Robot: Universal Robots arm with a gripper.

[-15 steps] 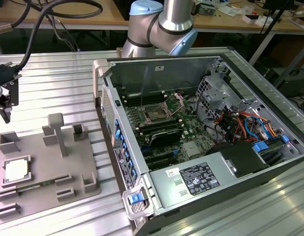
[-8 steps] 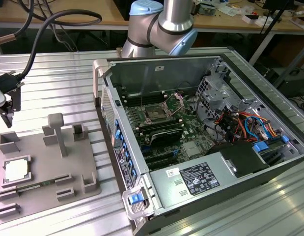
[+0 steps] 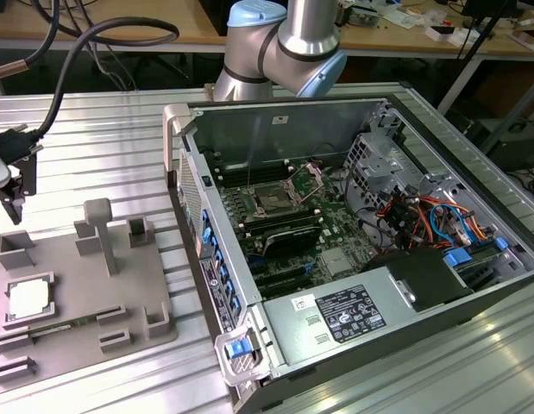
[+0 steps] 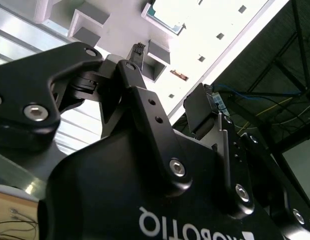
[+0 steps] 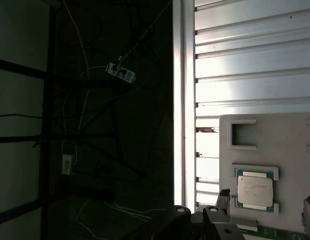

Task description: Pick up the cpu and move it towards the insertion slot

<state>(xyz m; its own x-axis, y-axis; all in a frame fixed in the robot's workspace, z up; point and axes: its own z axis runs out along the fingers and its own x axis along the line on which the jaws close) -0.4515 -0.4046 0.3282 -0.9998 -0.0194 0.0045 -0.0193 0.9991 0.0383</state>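
1. One robot arm (image 3: 284,39) stands behind the open computer case (image 3: 275,345). Its claw (image 3: 16,191) hangs at the exterior view's left edge, above the ribbed metal table (image 3: 103,138) and over the far corner of the grey tray (image 3: 77,302).
2. The claw is partly open. In the second wrist view its two black fingers (image 4: 138,52) stand well apart and nothing is between them. It has hold of nothing.
3. The chip (image 3: 29,297) lies flat in a square recess of the tray, with its pale silver top up, close to the tray's edge at the exterior view's left. It is lower than the claw, and the claw does not touch it.
4. In the first wrist view the chip (image 5: 255,191) sits inside its raised frame on the tray (image 5: 290,130). One dark fingertip (image 5: 224,197) shows just beside this frame. How high the fingertip is above the tray, I cannot tell.
5. The socket (image 3: 273,200) is on the green board inside the case. It has a dark centre and a silver frame, and its thin metal bracket (image 3: 311,177) is tilted up on the far side.
6. The chip and the socket are well apart, and the side wall of the case stands between them.
7. Several upright posts (image 3: 101,228) and some small rectangular recesses are on the tray as well.
8. Inside the case there is a bundle of orange and blue cables (image 3: 422,216), and a grey box with a label (image 3: 344,315) lies at the near end.
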